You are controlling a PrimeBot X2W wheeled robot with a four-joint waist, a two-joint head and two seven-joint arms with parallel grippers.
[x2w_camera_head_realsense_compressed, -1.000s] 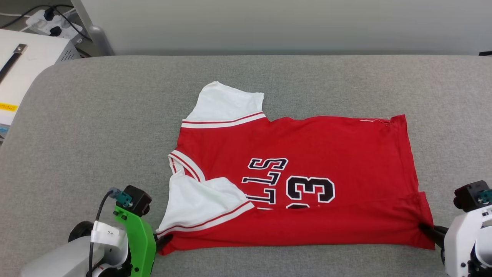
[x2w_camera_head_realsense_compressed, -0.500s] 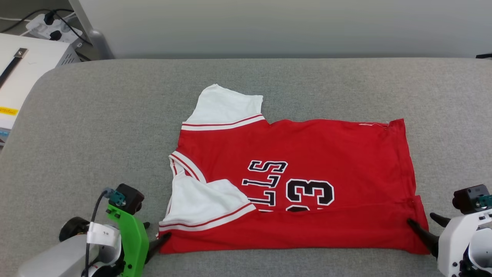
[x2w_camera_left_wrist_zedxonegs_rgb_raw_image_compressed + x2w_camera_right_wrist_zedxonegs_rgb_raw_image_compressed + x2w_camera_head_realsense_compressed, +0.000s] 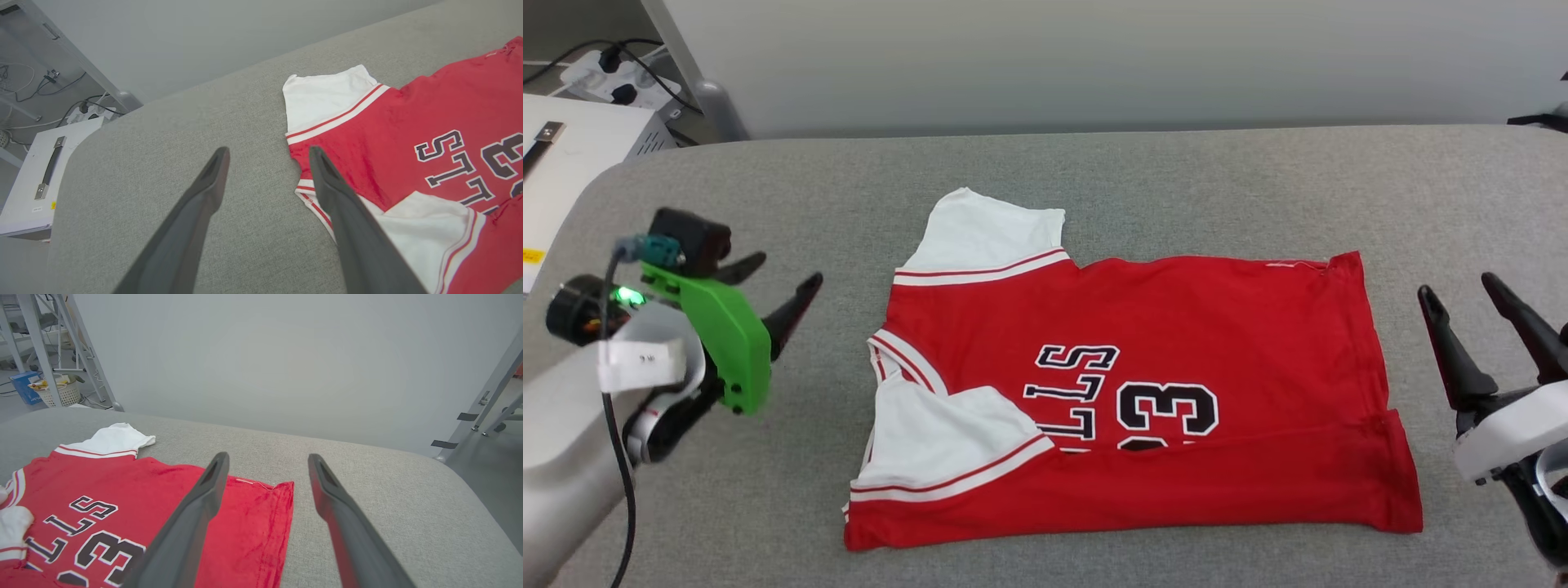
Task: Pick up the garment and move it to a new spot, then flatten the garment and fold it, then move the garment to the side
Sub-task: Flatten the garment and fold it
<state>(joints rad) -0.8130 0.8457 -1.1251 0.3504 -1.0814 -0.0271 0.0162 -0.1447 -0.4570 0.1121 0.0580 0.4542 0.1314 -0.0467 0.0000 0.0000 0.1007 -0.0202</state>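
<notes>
- The shirt (image 3: 1143, 392) lies flat in the middle of the grey table (image 3: 1094, 180), collar toward the robot's left and hem toward its right. Its near long edge is folded up over the front and hides the bottom of the lettering and number.
- The left hand (image 3: 787, 271) hovers off the collar end and the right hand (image 3: 1458, 287) off the hem end. Both have their fingers spread wide, hold nothing and are clear of the cloth.
- The step in hand looks like the matching fold of the far long edge.
- To do it well, the left hand should take the far shoulder together with the far sleeve (image 3: 988, 229), so the sleeve does not stick out afterwards.
- The right hand should pinch the far hem corner (image 3: 1343, 263). Both should then rise level and lay the edge down parallel to the fold already made.
- Pinching both layers together matters; dragging the whole shirt would undo the near fold.
- The left wrist view shows the left hand (image 3: 269, 151) close to the collar (image 3: 310, 196). It also takes in a white box (image 3: 49, 175) and a power strip (image 3: 88, 112) past the table's end.
- The right wrist view shows the right hand (image 3: 265, 457) aimed across the far hem corner (image 3: 286, 486). A basket (image 3: 61, 394) stands on the floor far behind.
- The head view alone shows the near fold whole.
</notes>
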